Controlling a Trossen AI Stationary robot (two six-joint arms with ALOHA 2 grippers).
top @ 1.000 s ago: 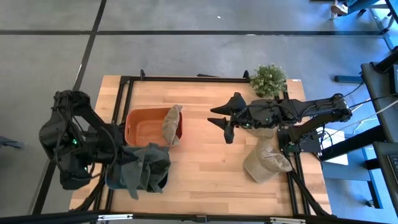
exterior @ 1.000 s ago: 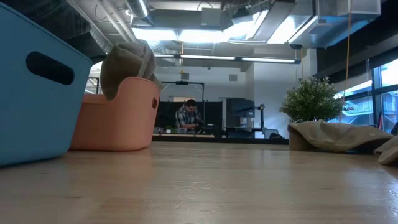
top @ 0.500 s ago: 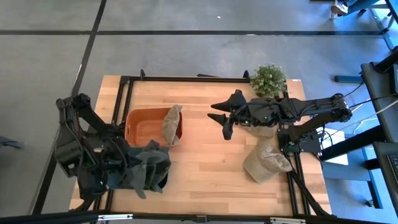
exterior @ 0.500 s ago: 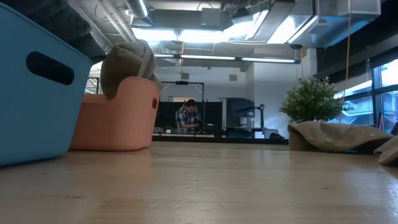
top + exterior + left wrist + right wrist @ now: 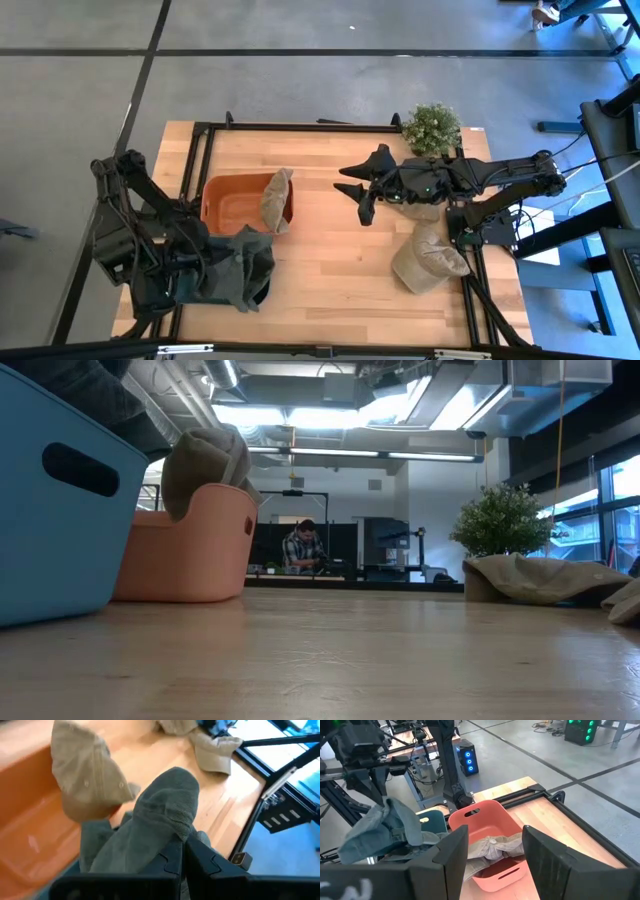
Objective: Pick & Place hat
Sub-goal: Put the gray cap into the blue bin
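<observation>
My left gripper (image 5: 182,854) is shut on a dark grey-green hat (image 5: 235,272) over the blue bin (image 5: 60,490) at the table's near left. The hat covers most of that bin from above. A tan hat (image 5: 276,200) hangs by its middle over the right rim of the orange bin (image 5: 230,205). Two more tan hats lie at the right, one (image 5: 428,262) near the table's edge and one (image 5: 425,211) under my right arm. My right gripper (image 5: 360,196) hovers open over the table's middle, pointing at the orange bin. My left gripper pinches a bunched fold of the grey-green hat's cloth (image 5: 172,832) between its two shut fingers, slanting down from the table's left. The hat bulges up past the fingertips and hangs slack around them over the blue bin. Whether it rests on the bin I cannot tell.
A potted plant (image 5: 432,128) stands at the far right corner. A black frame (image 5: 300,127) runs round the table. Bare wood lies between the bins and the right-hand hats. A person (image 5: 302,548) sits far behind the table.
My left gripper has come down toward the blue bin and rolled its wrist, staying shut on the grey-green hat. The hat has sunk with it, and its hanging flaps have gathered in over the bin.
</observation>
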